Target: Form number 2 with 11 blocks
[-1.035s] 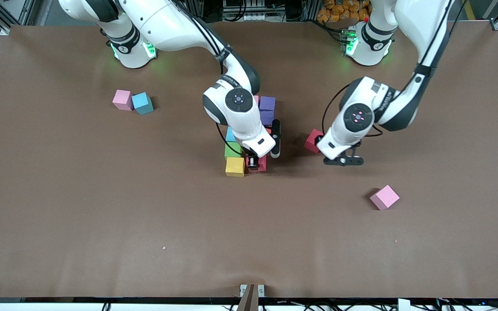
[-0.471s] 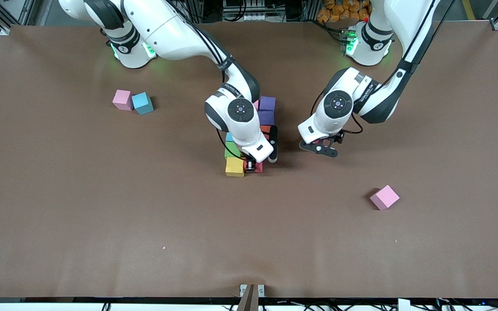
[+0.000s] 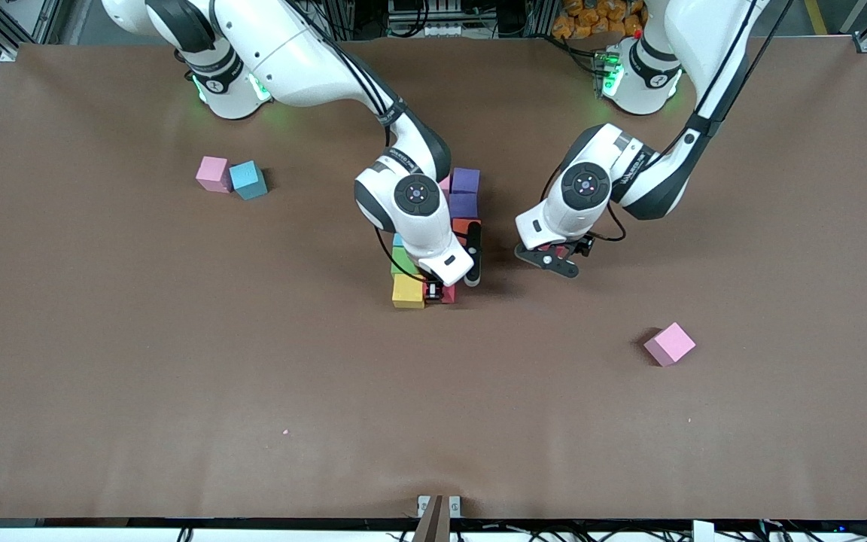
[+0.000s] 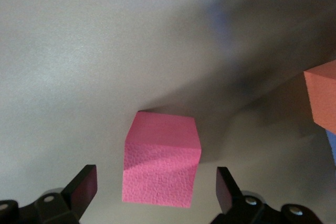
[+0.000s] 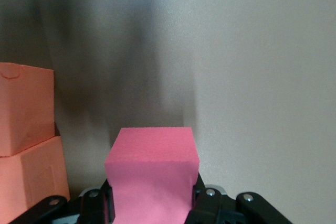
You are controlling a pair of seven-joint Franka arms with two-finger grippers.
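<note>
Right pincer [image 3: 442, 290] clamped on a red block [image 5: 152, 169], low at the front-camera end of the part-built number 2 [image 3: 437, 241], just beside the yellow block [image 3: 409, 290]. Two orange blocks [image 5: 26, 140] show alongside in the right wrist view.

Left pincer [image 4: 155, 195] fingers spread, straddling a second red block [image 4: 161, 163] on the desk [image 3: 177, 376] beside the digit, toward the left arm's end; not yet gripped.

Loose: pink block [image 3: 670, 344] nearer the front camera; another pink block [image 3: 213, 174] touching a blue block [image 3: 248, 180] toward the right arm's end.

Judgement: seat the held block flush against yellow, square to the row, then release straight up to avoid dragging neighbours. Left should centre before closing.
</note>
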